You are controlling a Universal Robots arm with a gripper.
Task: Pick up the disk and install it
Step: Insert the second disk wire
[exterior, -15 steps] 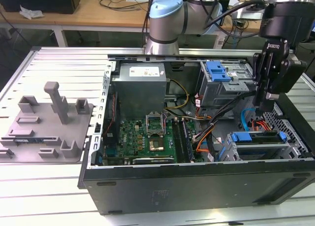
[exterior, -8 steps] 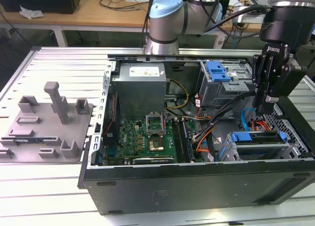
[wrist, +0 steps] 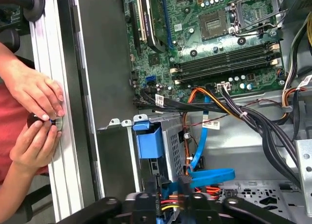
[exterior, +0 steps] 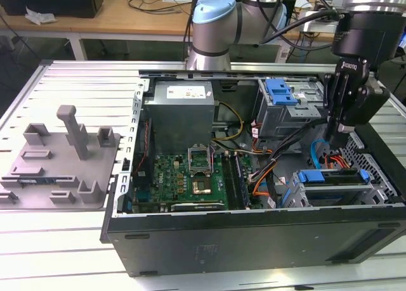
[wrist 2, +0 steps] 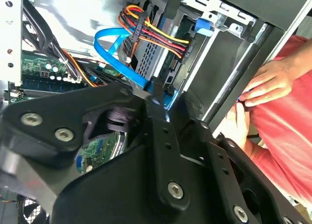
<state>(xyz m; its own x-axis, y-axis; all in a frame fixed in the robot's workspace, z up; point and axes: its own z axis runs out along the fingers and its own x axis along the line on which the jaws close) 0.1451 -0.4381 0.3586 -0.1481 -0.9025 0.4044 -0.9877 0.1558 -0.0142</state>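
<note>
The disk (exterior: 332,178) lies in the drive cage at the front corner of the open computer case, on the exterior view's right. Its blue carrier bracket shows along the top. In the first wrist view the cage (wrist: 170,136) has a blue latch piece (wrist: 148,142) at its mouth, and a blue data cable (wrist: 210,175) and red-yellow power wires run to its end. My gripper (exterior: 334,134) hangs just above that cabled end, half open, with nothing clearly between its fingers. In the second wrist view its tip (wrist 2: 157,93) sits against a blue edge; whether it touches is unclear.
A person's two hands (wrist: 36,117) rest on the table rail just outside the case wall beside the cage, also seen as hands (wrist 2: 256,93) in the second wrist view. The motherboard (exterior: 190,177), grey power supply (exterior: 181,110) and cable bundles fill the case. A grey fixture (exterior: 63,158) stands outside it.
</note>
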